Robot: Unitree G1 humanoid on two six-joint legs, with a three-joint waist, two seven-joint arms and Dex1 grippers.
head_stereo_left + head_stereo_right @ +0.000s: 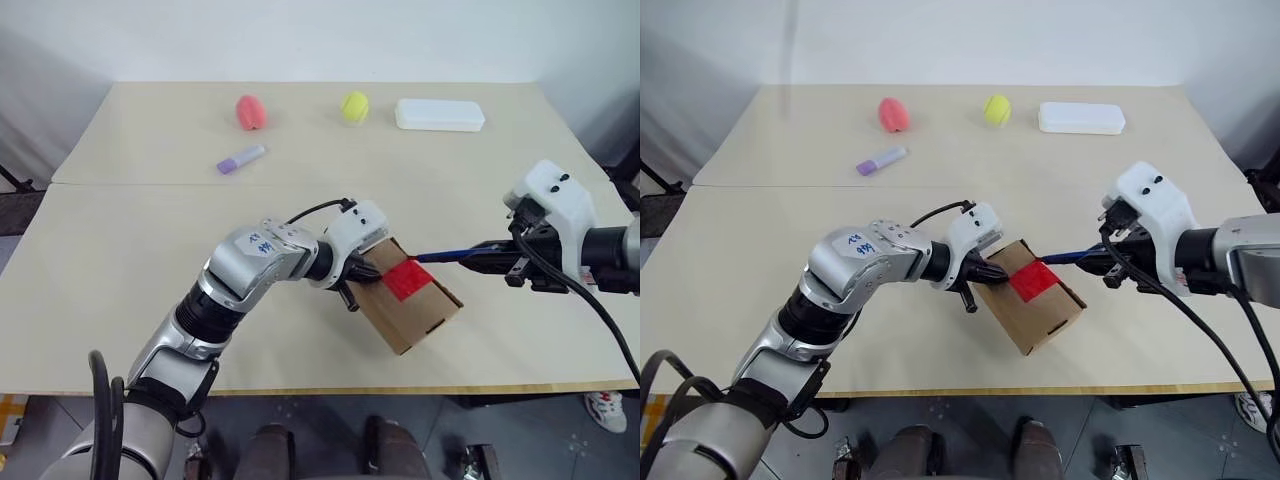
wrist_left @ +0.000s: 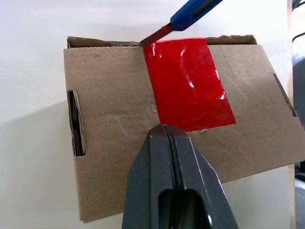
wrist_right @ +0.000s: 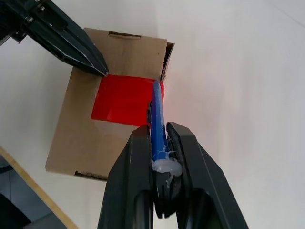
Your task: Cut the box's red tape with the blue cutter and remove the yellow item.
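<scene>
Head stereo overhead; wrists close on box (image 2: 119,124)

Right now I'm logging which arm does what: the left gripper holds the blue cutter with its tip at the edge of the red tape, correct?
Not quite: the right gripper holds the blue cutter, as the right wrist view shows. Its tip is indeed at the edge of the red tape. The left gripper, shut, is against the box.

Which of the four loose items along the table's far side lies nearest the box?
The lilac marker; the pink egg, yellow-green ball and white case lie farther back.
</scene>
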